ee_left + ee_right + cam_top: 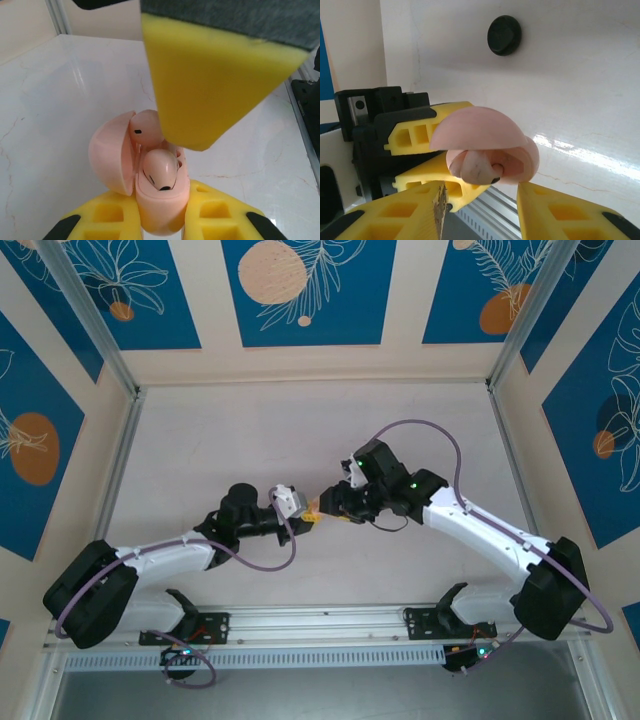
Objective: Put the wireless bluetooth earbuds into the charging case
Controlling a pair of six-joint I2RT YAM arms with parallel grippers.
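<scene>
Left gripper (303, 512) pinches the open pink charging case (159, 215) at mid-table (250, 430), with the right gripper (330, 506) facing it from 3 o'clock.
In the left wrist view the case sits at 6 o'clock, clamped between the yellow fingers, its lid (112, 155) swung open toward 9 o'clock. One pale pink earbud (160, 169) lies in the near socket. A second earbud (145, 129) stands behind it, partly hidden by a right finger (215, 85) reaching in from 1 o'clock. The right jaws are spread apart. In the right wrist view a black round disc (504, 35) lies at 12 o'clock.
</scene>
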